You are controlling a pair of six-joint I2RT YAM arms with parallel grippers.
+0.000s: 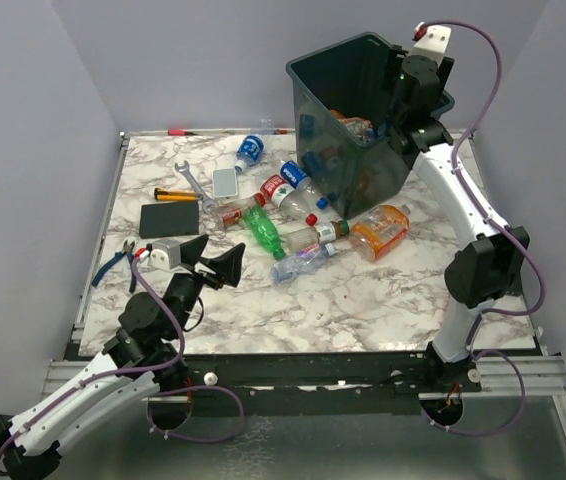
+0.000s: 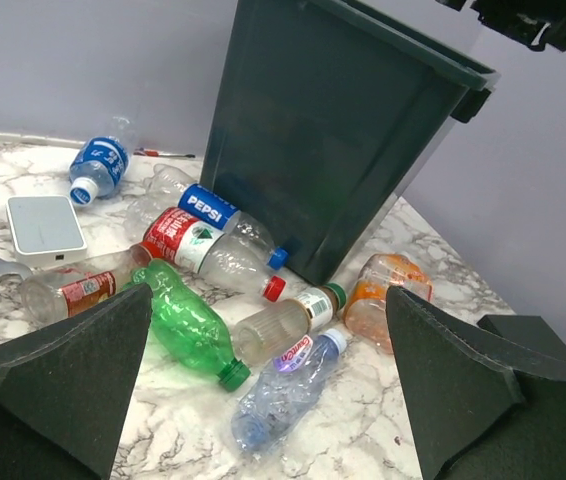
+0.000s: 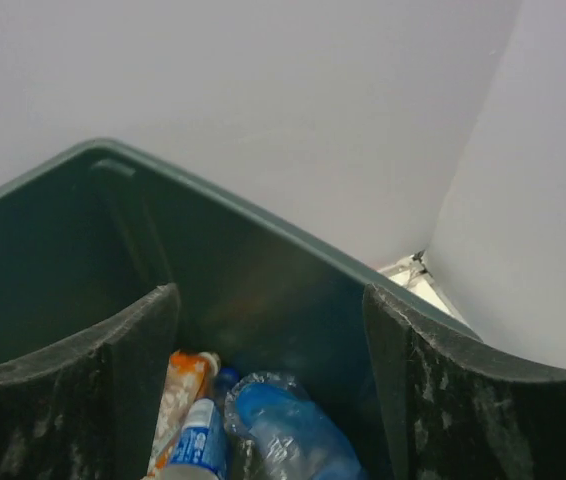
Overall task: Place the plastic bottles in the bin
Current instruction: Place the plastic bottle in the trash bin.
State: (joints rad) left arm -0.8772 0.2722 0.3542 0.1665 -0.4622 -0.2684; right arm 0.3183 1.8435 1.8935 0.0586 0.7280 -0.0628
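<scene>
The dark grey-green bin (image 1: pixel 315 110) stands upright at the back right of the marble table. My right gripper (image 1: pixel 399 118) hangs over its inner right side. In the right wrist view it (image 3: pixel 271 300) is open with nothing between its fingers, above a clear blue bottle (image 3: pixel 293 430) and an orange bottle (image 3: pixel 178 385) lying in the bin (image 3: pixel 63 220). My left gripper (image 1: pixel 213 262) is open and raised over the table's left half (image 2: pixel 268 300), pointing at loose plastic bottles. These include a green one (image 2: pixel 188 325), a crumpled clear one (image 2: pixel 283 395), an orange one (image 2: pixel 383 295) and a Pepsi one (image 2: pixel 213 210).
A wrench (image 1: pixel 195 180), pliers (image 1: pixel 113 262), a yellow-handled tool (image 1: pixel 173 194), a black slab (image 1: pixel 170 219) and a grey slab (image 1: pixel 225 181) lie on the table's left half. A blue-labelled bottle (image 1: pixel 250 152) lies near the back edge. Walls close in the left, back and right.
</scene>
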